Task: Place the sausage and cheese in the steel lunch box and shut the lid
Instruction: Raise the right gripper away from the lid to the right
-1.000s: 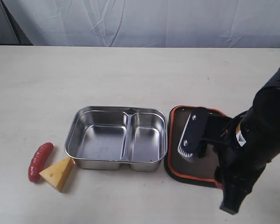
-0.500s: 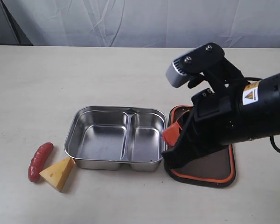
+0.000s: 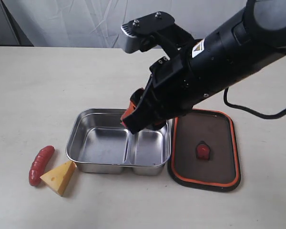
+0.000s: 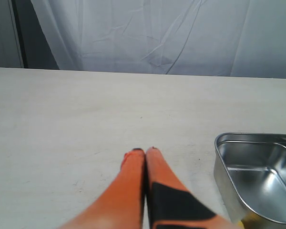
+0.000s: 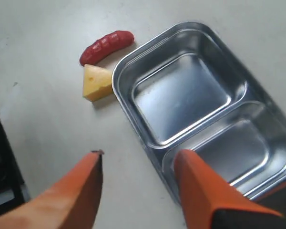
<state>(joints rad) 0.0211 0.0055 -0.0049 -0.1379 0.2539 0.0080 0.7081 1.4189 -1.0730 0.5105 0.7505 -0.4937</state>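
The empty steel lunch box (image 3: 115, 168) sits mid-table, its larger compartment on the left. Left of its front corner lie the red sausage (image 3: 40, 165) and the yellow cheese (image 3: 59, 177), side by side. To the box's right the dark lid (image 3: 214, 133) lies flat, showing its orange rim. My right gripper (image 3: 132, 116) hangs open and empty above the box's far rim. The right wrist view shows that gripper (image 5: 140, 155) over the box's edge, with the box (image 5: 181, 95), sausage (image 5: 106, 46) and cheese (image 5: 97, 82) beyond. My left gripper (image 4: 144, 150) is shut and empty, well above bare table beside the box (image 4: 224, 157).
A white cloth backdrop (image 3: 148, 21) hangs behind the table's far edge. The right arm (image 3: 219, 62) stretches across from the upper right above the lid, with a black cable (image 3: 257, 113) hanging behind it. Bare tabletop (image 3: 38, 86) lies left of and behind the box.
The right arm has swung up and left from over the lid to above the lunch box, uncovering the lid. Box, lid, sausage and cheese have not moved.
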